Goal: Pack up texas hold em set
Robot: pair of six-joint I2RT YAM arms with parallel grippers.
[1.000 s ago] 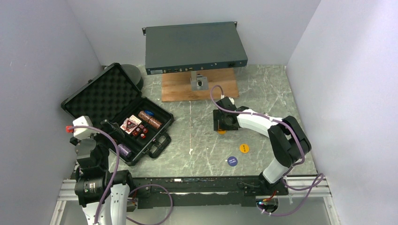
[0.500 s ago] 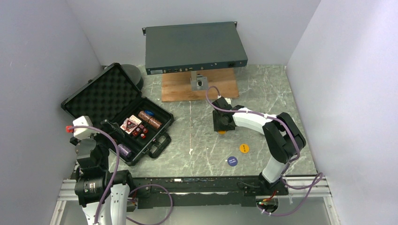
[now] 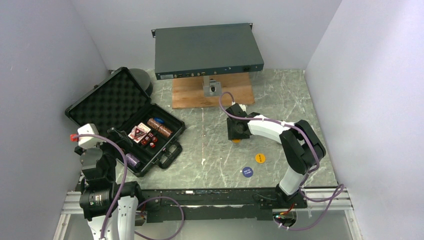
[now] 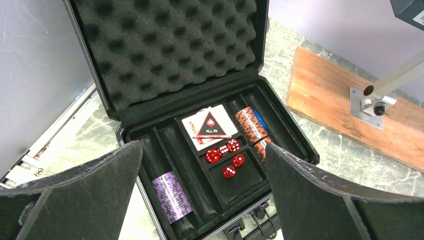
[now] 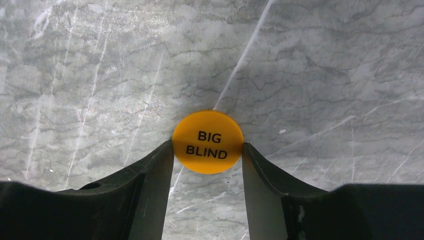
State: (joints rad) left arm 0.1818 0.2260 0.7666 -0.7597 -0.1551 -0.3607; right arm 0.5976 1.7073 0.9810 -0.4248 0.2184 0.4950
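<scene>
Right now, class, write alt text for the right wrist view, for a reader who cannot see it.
An orange disc printed BIG BLIND lies flat on a grey marbled table, between the two black fingers of the right hand, which touch its edge on either side.

Top: overhead, wide. Left wrist: faces briefcase (image 4: pixel 170 50), shared with top. Right wrist: near table (image 5: pixel 325 75).
</scene>
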